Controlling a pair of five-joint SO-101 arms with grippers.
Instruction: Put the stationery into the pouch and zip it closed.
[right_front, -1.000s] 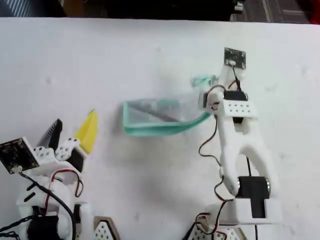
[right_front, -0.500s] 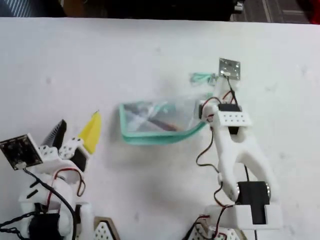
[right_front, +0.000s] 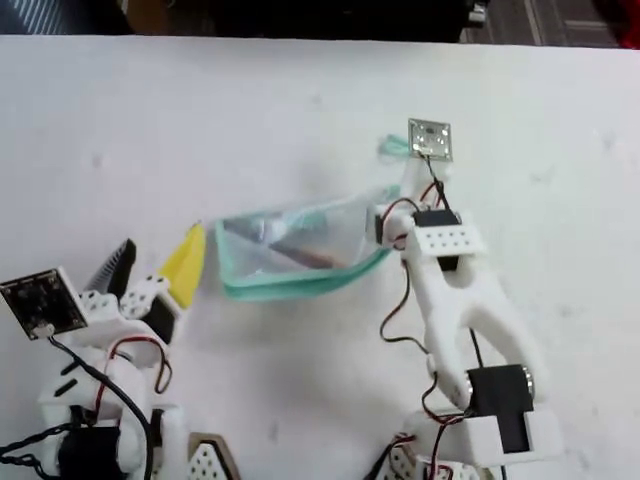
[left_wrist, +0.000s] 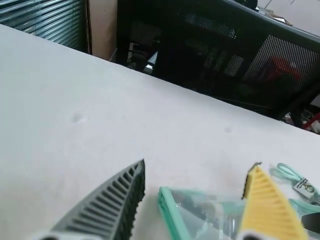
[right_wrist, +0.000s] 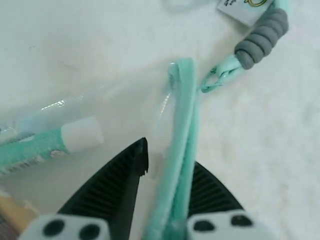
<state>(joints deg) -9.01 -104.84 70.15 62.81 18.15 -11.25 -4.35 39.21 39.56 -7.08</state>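
- Two pincers in play: the right pincer (right_wrist: 167, 182) is clamped on the mint rim of the pouch (right_front: 290, 255), black fingers either side of the band, and its arm has swung leftward over the last second.
- Dragged along with it, the pouch has slid from mid-surface toward the left edge!
- Its far end was well apart from the left pincer (right_front: 148, 268) a second ago; now it sits just beside the yellow finger (right_front: 186, 262).
- That left pincer waits near the near-left corner, spread wide, nothing in it, the pouch's end right in front of it.
- Stationery (right_wrist: 47, 145) shows through the clear wall, a mint-and-white pen among it, so the loading looks done.
- Off the pouch's right end trails the strap (right_wrist: 260, 37) with its grey bead.
- My read: this pull sets up a two-handed zip, with the left bracing one end while the other runs the slider.
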